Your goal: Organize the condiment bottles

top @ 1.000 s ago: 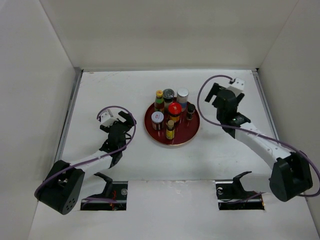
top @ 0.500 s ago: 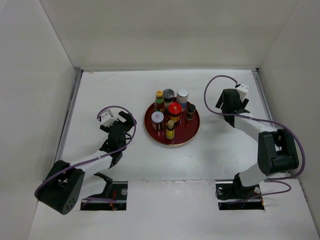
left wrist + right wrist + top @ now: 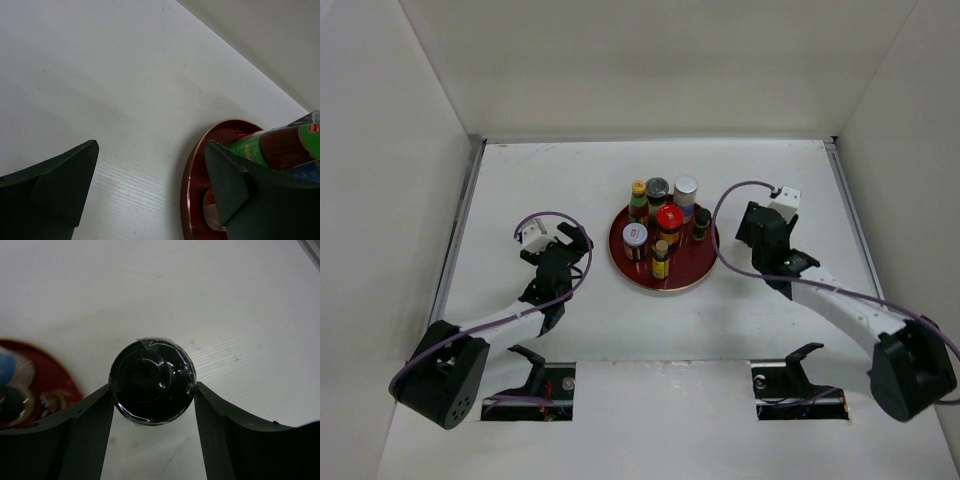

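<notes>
Well, the right gripper (image 3: 757, 232) has its two fingers closed on a little bottle (image 3: 152, 380), one finger on each side of the black cap, so it can't tip over. It is just beside the red tray (image 3: 687, 272), over the white table (image 3: 520, 180). I can't tell if it is lifted or standing.

I think it belongs on the tray, because the other bottles (image 3: 668, 218) stand there, packed close together. The cap is round, dark and shiny, with crinkly clear wrap on it, so it might slip. The tray is round and glossy with a thin pale edge.

The left gripper (image 3: 150, 145) has its fingers spread wide, holding nothing, on the tray's other side. A jar with a white lid stands nearest it.
</notes>
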Robot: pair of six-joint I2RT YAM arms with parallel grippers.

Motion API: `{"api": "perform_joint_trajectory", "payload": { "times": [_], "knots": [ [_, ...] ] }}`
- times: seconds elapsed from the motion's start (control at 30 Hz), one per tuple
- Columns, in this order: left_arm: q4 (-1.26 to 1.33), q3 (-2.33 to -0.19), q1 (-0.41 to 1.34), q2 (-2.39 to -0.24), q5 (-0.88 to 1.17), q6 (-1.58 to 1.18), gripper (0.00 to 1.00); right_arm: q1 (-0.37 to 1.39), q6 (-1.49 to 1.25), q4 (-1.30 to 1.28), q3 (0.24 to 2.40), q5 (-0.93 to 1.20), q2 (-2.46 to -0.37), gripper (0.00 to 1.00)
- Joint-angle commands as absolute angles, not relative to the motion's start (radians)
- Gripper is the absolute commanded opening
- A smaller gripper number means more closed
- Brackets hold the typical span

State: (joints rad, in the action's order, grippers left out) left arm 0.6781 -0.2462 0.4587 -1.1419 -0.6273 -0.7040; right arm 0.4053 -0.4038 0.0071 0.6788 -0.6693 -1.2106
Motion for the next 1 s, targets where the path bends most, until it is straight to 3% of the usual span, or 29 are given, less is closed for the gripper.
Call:
{"api": "perform_joint_trajectory", "payload": {
  "times": [0.0, 0.13, 0.33, 0.73, 0.9, 0.97],
  "knots": [
    [0.73, -0.273, 0.453, -1.144, -0.618, -0.712, 0.87, 0.517, -0.423, -0.017, 0.673, -0.782, -1.085, 0.53],
    [0.73, -0.275, 0.45, -1.147, -0.618, -0.712, 0.91, 0.657, -0.471, -0.078, 0.709, -0.766, -1.052, 0.53],
    [0.73, -0.276, 0.443, -1.155, -0.626, -0.712, 1.0, 0.809, -0.488, 0.009, 0.772, -0.746, -1.176, 0.53],
    [0.73, -0.294, 0.438, -1.196, -0.594, -0.716, 1.0, 0.866, -0.505, 0.133, 0.798, -0.689, -1.368, 0.56],
    [0.73, -0.298, 0.436, -1.195, -0.566, -0.733, 1.0, 0.867, -0.509, 0.144, 0.781, -0.692, -1.393, 0.64],
    [0.73, -0.293, 0.435, -1.187, -0.566, -0.738, 1.0, 0.867, -0.508, 0.135, 0.779, -0.692, -1.375, 0.73]
  ]
}}
